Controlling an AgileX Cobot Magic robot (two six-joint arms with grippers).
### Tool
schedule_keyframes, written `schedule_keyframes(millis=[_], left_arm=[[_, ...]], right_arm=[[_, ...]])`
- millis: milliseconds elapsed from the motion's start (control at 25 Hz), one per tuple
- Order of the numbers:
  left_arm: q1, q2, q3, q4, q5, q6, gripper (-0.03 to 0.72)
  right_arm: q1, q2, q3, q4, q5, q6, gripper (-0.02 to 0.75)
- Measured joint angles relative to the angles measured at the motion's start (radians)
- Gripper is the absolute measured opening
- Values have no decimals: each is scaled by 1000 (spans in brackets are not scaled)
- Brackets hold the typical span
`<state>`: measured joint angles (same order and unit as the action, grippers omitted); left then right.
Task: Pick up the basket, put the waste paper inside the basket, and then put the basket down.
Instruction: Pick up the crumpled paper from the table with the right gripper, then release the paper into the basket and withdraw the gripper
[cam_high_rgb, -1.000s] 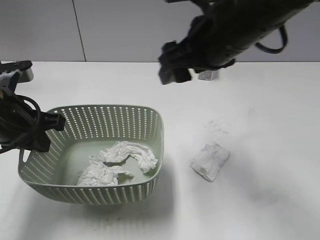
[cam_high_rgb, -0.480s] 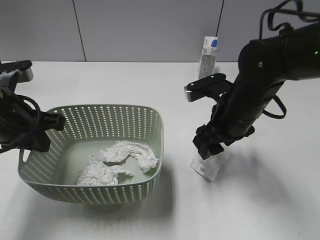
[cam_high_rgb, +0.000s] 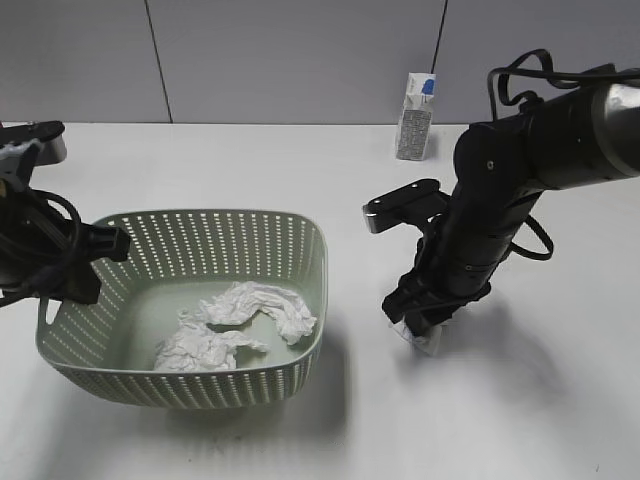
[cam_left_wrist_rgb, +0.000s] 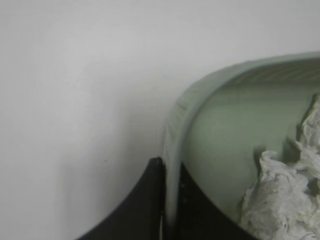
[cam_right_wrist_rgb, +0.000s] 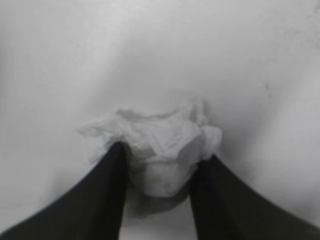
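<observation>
The pale green basket (cam_high_rgb: 318, 250) is at the left in the exterior view, with two crumpled white waste paper wads (cam_high_rgb: 250, 310) inside. My left gripper (cam_high_rgb: 80, 270) is shut on the basket's left rim; the left wrist view shows the rim (cam_left_wrist_rgb: 200, 95) pinched between the two jaws (cam_left_wrist_rgb: 170, 167) and paper (cam_left_wrist_rgb: 280, 200) inside. A third waste paper wad (cam_high_rgb: 430, 343) lies on the table to the right of the basket. My right gripper (cam_high_rgb: 418, 322) is down over it, open. In the right wrist view the jaws (cam_right_wrist_rgb: 162, 155) straddle the wad (cam_right_wrist_rgb: 160, 135).
An upright white-grey carton with a blue mark (cam_high_rgb: 415, 117) stands at the back of the white table (cam_high_rgb: 300, 160), near the wall. The right arm's dark links and cables (cam_high_rgb: 510, 180) rise over the right half of the table.
The right arm swung from high above the table's back down to the loose wad, and its jaws now sit on either side of it. The basket and left gripper have not moved.
</observation>
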<state>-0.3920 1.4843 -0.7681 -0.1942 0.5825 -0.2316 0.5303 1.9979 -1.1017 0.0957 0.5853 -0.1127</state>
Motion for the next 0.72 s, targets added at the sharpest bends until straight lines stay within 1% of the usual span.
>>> schedule_keyframes(millis=[80, 120, 160, 200, 240, 360, 520, 600, 720], left_arm=[[0, 0, 0, 0, 1, 0, 3], [0, 0, 0, 0, 1, 0, 3], [0, 0, 0, 0, 1, 0, 3], [0, 0, 0, -1, 1, 0, 3], [0, 0, 0, -1, 2, 0, 3], [0, 0, 0, -1, 5, 0, 3], [0, 0, 0, -1, 7, 0, 2], [0, 0, 0, -1, 8, 0, 2], [0, 0, 0, -1, 8, 0, 2]], right_arm=[[0, 1, 0, 5, -4, 0, 241], [0, 1, 0, 9, -4, 0, 142], [0, 1, 0, 16, -3, 1, 74], [0, -2, 0, 17, -3, 3, 36], [0, -8, 0, 17, -1, 7, 20], [0, -80, 6, 29, 4, 12, 20], [0, -254, 6, 92, 5, 12, 20], [0, -355, 6, 171, -11, -30, 20], [17, -468, 6, 368, -76, -189, 20]])
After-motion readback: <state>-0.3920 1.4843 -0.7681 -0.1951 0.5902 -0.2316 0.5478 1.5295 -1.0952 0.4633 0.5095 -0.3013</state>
